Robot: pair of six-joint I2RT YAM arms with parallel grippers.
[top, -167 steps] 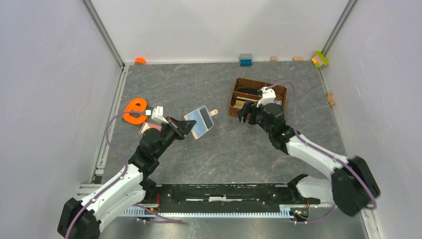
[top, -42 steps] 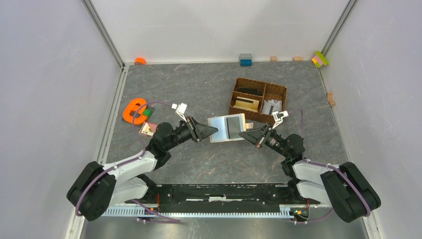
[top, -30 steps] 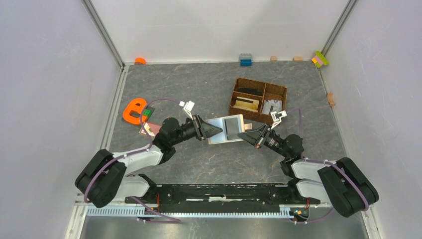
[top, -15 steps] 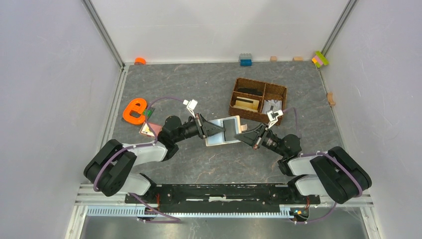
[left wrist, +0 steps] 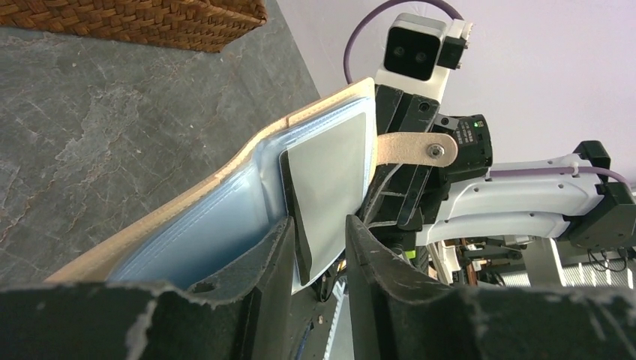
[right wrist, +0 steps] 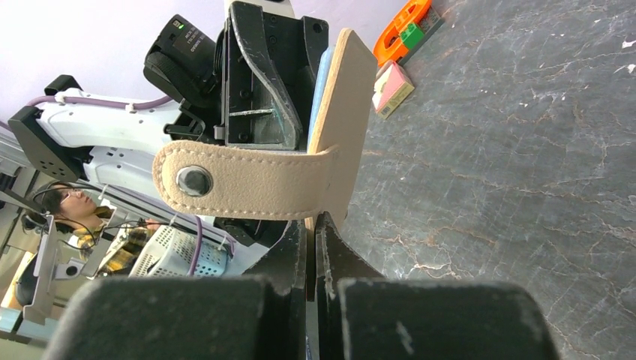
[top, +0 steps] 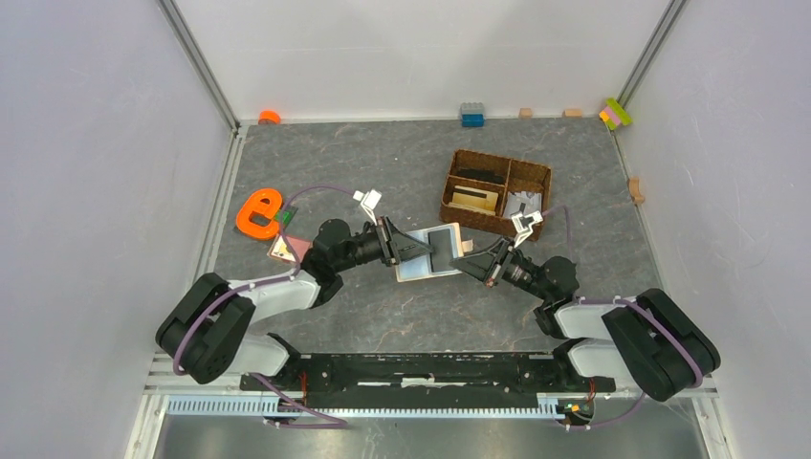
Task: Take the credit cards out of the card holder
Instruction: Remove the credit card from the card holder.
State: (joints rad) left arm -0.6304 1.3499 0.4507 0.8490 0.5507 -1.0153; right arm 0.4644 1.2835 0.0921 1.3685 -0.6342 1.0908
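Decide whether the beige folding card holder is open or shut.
Open: the beige card holder is spread, its clear sleeves and a grey card exposed.

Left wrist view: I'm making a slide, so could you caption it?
Left fingers straddle the edge of a grey credit card in the open card holder.

— What sits along the back wall?
— A blue brick (top: pixel 471 114), two small wooden blocks (top: pixel 525 113), and a little orange piece (top: pixel 270 117) in the left corner.
— And on the grey mat (top: pixel 383 163)?
— A brown wicker basket (top: pixel 501 156) sits right and an orange letter toy (top: pixel 258 212) left.
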